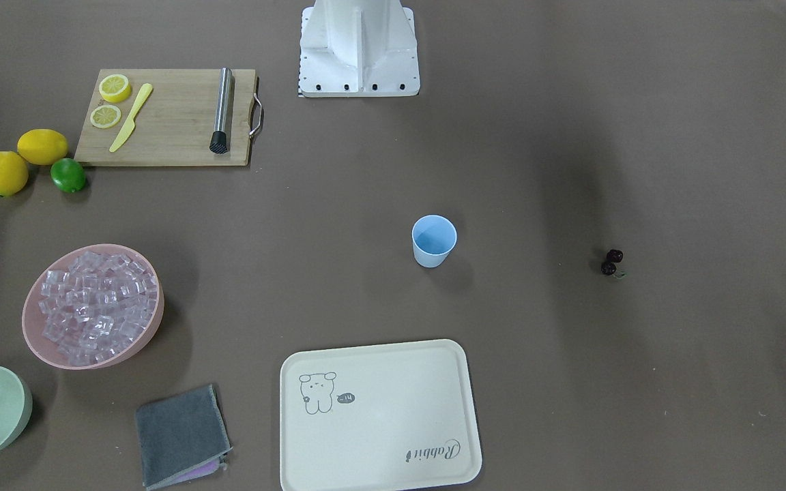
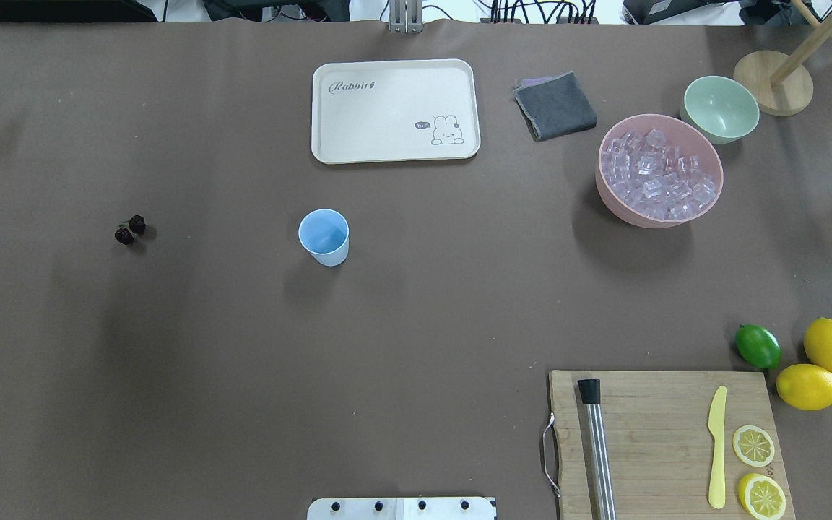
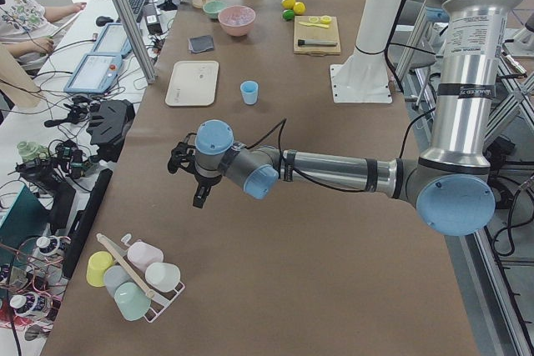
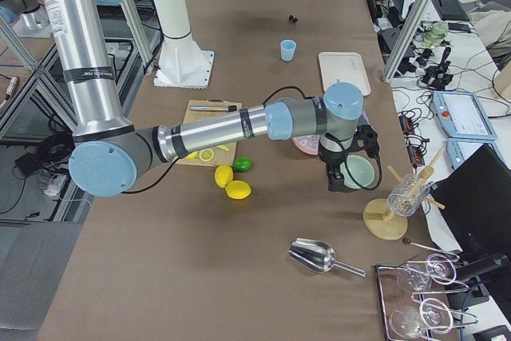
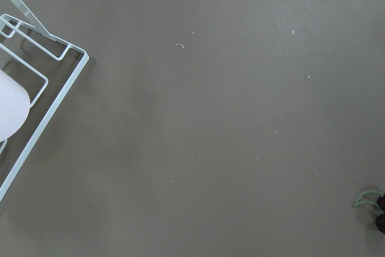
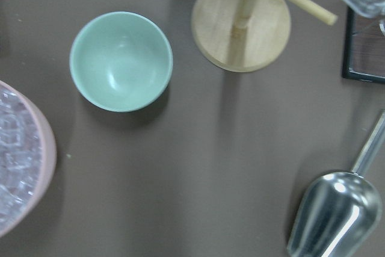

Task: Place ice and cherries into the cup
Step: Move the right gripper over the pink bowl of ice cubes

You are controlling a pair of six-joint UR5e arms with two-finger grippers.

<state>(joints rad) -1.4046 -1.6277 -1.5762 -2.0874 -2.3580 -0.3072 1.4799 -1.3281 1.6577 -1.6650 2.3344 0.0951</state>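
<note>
You have the cup (image 1: 434,240) upright mid-table. Ice (image 1: 96,305) heaped in the pink bowl (image 1: 37,339), well apart on the robot's right. Cherries (image 1: 612,262) on bare table, on the cup's other side. Left gripper (image 3: 198,193) above the table past the cherries; right gripper (image 4: 342,180) above the table beside the green bowl (image 4: 359,172). Whether either gripper's fingers are spread or closed, you cannot tell.

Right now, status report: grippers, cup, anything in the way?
Left gripper and right gripper up off table, open or shut unclear. Cup empty. Ice in pink bowl, cherries loose on table. Nothing close to cup.
</note>
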